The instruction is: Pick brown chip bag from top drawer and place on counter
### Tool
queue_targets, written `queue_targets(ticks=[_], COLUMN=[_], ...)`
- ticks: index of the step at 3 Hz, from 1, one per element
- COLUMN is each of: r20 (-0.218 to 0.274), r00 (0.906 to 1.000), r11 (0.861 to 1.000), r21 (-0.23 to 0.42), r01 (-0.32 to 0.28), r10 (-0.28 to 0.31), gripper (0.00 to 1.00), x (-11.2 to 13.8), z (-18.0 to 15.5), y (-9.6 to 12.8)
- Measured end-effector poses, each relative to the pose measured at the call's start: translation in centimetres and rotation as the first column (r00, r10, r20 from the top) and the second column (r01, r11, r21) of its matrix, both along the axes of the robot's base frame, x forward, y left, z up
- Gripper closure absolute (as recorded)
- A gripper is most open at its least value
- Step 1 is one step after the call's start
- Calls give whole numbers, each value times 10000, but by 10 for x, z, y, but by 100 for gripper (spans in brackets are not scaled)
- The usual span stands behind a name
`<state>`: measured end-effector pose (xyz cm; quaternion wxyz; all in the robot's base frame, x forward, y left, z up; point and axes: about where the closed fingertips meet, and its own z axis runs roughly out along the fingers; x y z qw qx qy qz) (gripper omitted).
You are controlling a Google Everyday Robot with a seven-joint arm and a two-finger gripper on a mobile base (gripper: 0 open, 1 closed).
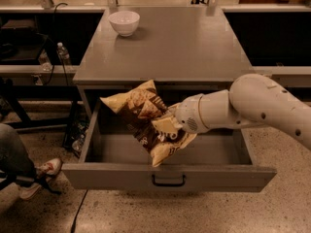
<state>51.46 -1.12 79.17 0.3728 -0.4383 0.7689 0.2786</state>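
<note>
The brown chip bag point(143, 118) hangs tilted in the air above the open top drawer point(165, 174), its upper pale end level with the counter's front edge. My gripper point(167, 126) is shut on the bag's right side, reaching in from the right on a white arm. The drawer is pulled fully out, with its black handle point(168, 181) at the front. The grey counter point(170, 40) lies behind and above the bag.
A white bowl point(124, 22) stands on the counter's far left corner. A person's leg and shoe point(36, 171) are at the lower left on the floor. A water bottle point(62, 54) stands on a shelf to the left of the cabinet.
</note>
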Motion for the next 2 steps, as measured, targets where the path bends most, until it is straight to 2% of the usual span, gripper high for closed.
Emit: queue_targets(ticks=[1,2], r20=[84,1807], r00=[10000,9814], r11=[10000,9975], r21=[-32,-145], r01=[9,687], r10=[-9,-650], gripper=[100,100], x=[1,30], z=[2,62], y=[0,-26])
